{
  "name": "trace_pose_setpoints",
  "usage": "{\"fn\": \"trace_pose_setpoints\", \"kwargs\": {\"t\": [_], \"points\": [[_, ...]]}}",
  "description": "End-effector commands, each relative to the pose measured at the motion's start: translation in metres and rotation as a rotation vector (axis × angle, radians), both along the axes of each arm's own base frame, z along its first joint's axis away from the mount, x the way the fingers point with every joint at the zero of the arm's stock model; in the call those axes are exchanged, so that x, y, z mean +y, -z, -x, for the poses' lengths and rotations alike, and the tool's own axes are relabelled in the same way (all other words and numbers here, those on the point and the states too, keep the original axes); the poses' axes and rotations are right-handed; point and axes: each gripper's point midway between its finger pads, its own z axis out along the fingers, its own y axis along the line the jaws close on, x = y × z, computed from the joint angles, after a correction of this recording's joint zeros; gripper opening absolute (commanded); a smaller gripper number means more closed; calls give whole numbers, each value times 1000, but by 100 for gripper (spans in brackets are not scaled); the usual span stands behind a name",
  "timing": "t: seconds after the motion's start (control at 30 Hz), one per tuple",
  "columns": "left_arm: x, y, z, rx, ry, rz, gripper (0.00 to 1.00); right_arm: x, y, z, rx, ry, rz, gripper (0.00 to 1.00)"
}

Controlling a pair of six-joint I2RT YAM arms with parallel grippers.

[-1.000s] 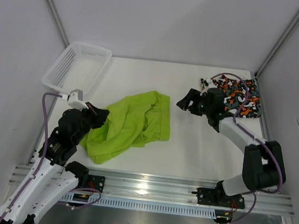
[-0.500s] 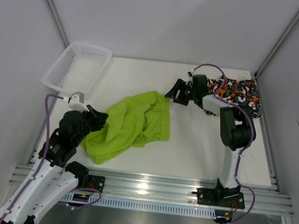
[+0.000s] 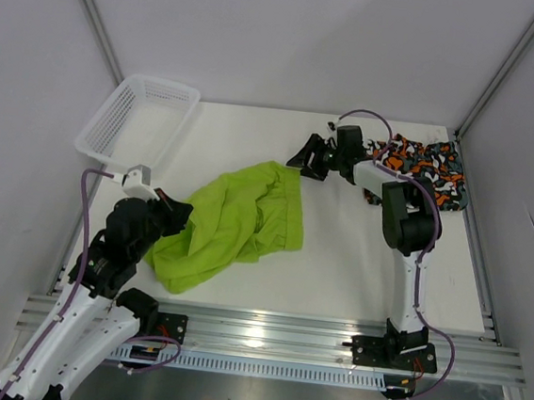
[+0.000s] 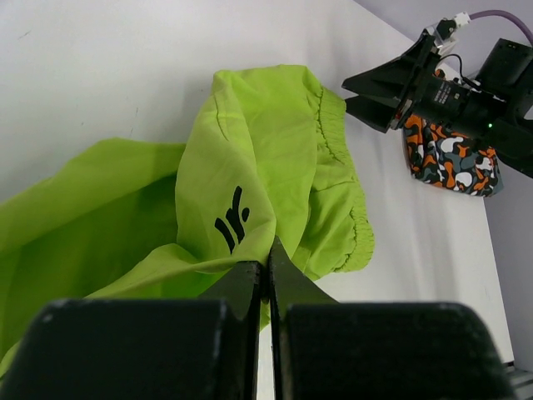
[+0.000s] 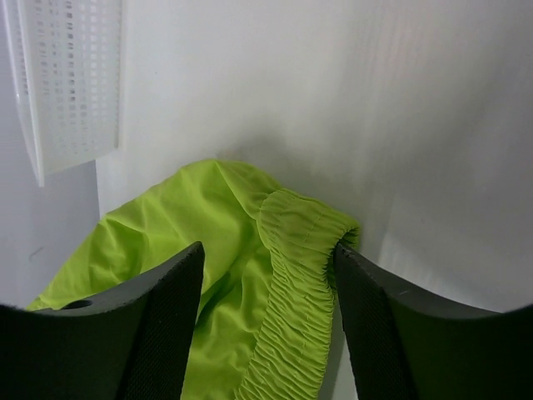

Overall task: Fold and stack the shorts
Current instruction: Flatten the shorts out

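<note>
The lime green shorts (image 3: 237, 221) lie crumpled on the white table, left of centre. My left gripper (image 3: 179, 212) is shut on a fold of them at their left edge; the wrist view shows the pinched fold (image 4: 268, 258) below a black logo. My right gripper (image 3: 301, 158) is open, just above the far right corner of the green shorts; its wrist view shows the elastic waistband (image 5: 304, 275) between the spread fingers (image 5: 166, 325). The camo shorts (image 3: 429, 170) lie folded at the far right corner, also visible in the left wrist view (image 4: 450, 162).
A white mesh basket (image 3: 137, 121) stands at the far left corner, seen too in the right wrist view (image 5: 71, 79). Grey walls close in the table on three sides. A metal rail (image 3: 273, 338) runs along the near edge.
My right arm has swung left from the camo shorts to the far corner of the green shorts, gripper open. My left gripper has stayed shut on the green fabric.
</note>
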Motion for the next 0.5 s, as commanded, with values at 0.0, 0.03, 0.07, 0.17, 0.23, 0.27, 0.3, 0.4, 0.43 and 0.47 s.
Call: {"fn": "trace_pose_setpoints", "kwargs": {"t": [0.0,0.03,0.07,0.17,0.23,0.27,0.3,0.4,0.43,0.47], "points": [[1,-12,-2,-27,-2,-1,0,22,-13,-4,21,-54,-77,65],[1,-12,-2,-24,1,-1,0,27,-14,-4,23,-65,-86,64],[1,-13,-2,-25,0,-1,0,30,-15,-3,34,-72,-102,63],[2,-12,-2,-23,-3,-3,0,36,-15,-9,42,-79,-129,62],[2,-12,-2,-21,-6,-6,0,41,-16,-14,61,-85,-161,56],[2,-14,-2,-23,-6,-4,0,43,-17,-16,66,-90,-169,54],[3,-15,-2,-25,-9,-4,0,45,-19,-18,70,-97,-181,44],[3,-17,-1,-27,-10,-5,0,50,-30,-27,45,-116,-214,14],[4,-15,-1,-19,-12,-9,0,49,-36,-30,31,-121,-231,7],[5,-19,-1,-25,-16,-9,0,44,-43,-31,17,-113,-246,3]]}}
